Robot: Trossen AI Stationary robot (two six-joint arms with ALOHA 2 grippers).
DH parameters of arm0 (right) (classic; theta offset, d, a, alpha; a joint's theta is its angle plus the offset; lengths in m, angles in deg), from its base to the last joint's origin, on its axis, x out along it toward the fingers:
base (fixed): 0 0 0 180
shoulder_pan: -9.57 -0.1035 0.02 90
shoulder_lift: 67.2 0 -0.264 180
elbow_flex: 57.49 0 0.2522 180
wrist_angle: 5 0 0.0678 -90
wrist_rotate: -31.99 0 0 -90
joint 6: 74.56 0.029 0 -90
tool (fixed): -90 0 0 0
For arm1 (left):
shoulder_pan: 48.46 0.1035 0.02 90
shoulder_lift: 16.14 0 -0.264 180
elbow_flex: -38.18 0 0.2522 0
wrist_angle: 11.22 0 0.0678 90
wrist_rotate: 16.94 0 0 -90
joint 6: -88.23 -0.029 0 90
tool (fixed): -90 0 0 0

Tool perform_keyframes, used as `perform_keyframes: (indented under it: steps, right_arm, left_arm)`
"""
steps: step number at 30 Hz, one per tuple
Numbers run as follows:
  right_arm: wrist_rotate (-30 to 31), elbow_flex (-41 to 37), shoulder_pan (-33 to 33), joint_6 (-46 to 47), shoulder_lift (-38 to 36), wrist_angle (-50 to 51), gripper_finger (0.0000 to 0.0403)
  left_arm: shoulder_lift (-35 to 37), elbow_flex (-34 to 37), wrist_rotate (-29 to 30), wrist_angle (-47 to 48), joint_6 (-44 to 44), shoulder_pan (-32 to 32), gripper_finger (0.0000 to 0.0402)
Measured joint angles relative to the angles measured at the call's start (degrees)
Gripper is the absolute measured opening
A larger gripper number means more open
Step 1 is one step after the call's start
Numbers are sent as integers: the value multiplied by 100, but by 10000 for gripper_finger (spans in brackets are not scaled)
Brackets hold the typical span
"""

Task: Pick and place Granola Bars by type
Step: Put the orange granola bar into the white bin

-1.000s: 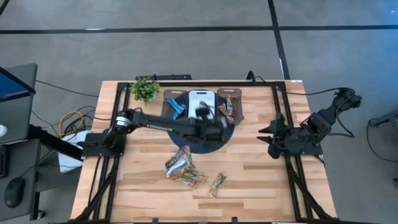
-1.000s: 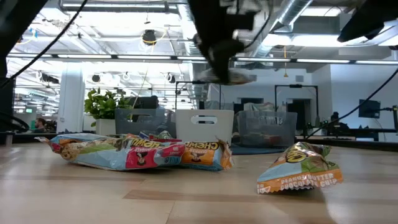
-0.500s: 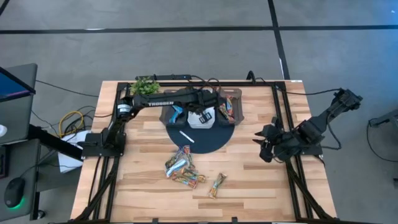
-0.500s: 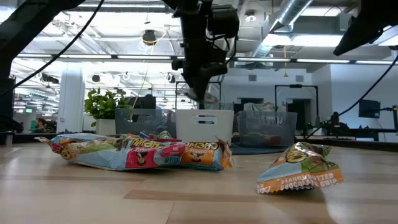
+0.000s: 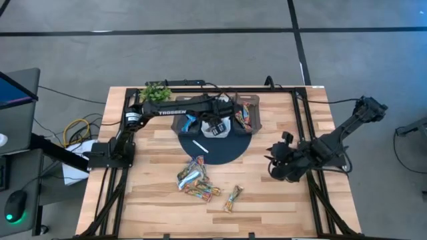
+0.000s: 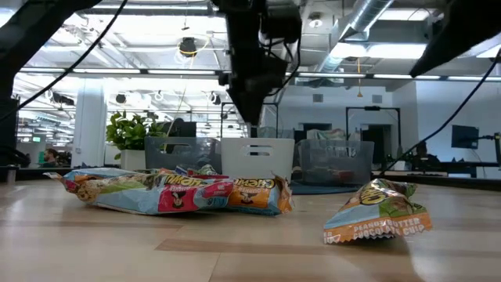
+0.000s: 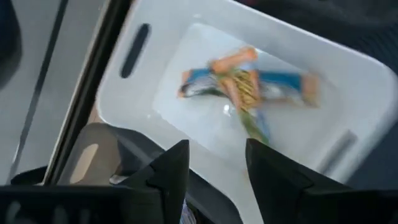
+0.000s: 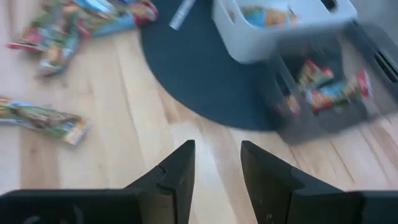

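My left gripper (image 7: 217, 165) hangs open above the white bin (image 7: 155, 93) at the far middle of the table, also in the high view (image 5: 217, 125). Granola bars in orange and blue wrappers (image 7: 245, 87) lie on the bin's floor. A heap of bars (image 5: 193, 180) and one single bar (image 5: 232, 198) lie flat on the wood near the front. My right gripper (image 5: 273, 162) stands open over the table's right half, fingers apart with nothing between them (image 8: 217, 165).
A dark round mat (image 5: 217, 150) carries a thin white stick (image 5: 200, 147). Dark bins flank the white one, the left with blue bars (image 5: 190, 120), the right with orange ones (image 8: 329, 87). A small plant (image 5: 155, 95) stands at the far left.
My left gripper has carried a bar from above the mat toward the table's far edge, over the white bin, and has opened; the bar now lies in the bin. My right gripper has moved left and down toward the mat.
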Motion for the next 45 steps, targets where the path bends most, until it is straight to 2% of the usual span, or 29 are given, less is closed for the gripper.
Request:
perform_keyframes:
  steps: [8,10,14,17,22,26,28,35,40,45]
  right_arm:
    - [-136,0,209,-1465,-13,-1480,123]
    - [-596,0,338,-1931,-7,-1933,123]
    - [-1931,2,719,-2895,351,-2842,123]
    - [-2553,12,978,-3376,765,-3533,123]
    - [-3873,4,1453,-3629,1538,-4359,125]
    - [-4997,2,1661,-3895,2169,-4520,137]
    - [-5314,0,1652,-3963,2456,-4559,146]
    - [-5524,408,1397,-4010,3356,-4572,195]
    - [-5078,792,1231,-4269,3885,-4459,228]
    - [-4923,1102,1213,-4282,4341,-4133,234]
  left_arm:
    - [550,-225,26,230,-642,-620,148]
    - [756,-225,126,296,-745,-780,145]
    - [1167,-225,294,632,-835,-1012,142]
    - [1436,-225,453,1095,-777,-1133,142]
    - [1757,-227,828,1932,-249,-1302,142]
    - [1977,-227,971,2362,2,-1477,142]
    - [2062,-227,1063,2471,98,-1568,142]
    - [2307,-225,1187,2452,315,-1879,142]
    - [2351,-62,1250,2451,474,-2048,142]
    - [2348,235,1256,2440,549,-2221,142]
